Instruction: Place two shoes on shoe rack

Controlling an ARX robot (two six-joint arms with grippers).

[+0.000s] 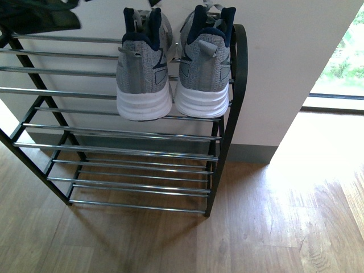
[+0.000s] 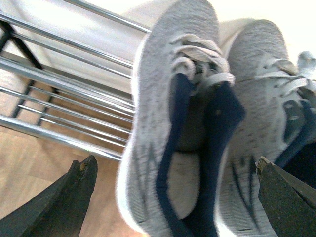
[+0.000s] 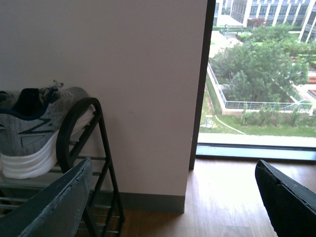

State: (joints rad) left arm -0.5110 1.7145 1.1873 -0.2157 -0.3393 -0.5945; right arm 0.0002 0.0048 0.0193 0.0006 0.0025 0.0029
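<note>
- Grey knit sneakers [image 1: 145, 74] sit side by side on the shoe rack [image 1: 114, 135], on an upper tier at its right end. Heels face out and the soles bridge the rods, so they look stable.
- Left gripper [image 2: 173, 168] hovers over the pair, jaws wide apart, touching nothing.
- Right gripper [image 3: 173, 168] is beside the rack end, jaws apart, empty.

Rods [image 1: 62, 71] left of sneakers [image 1: 142, 74] apparently free
</note>
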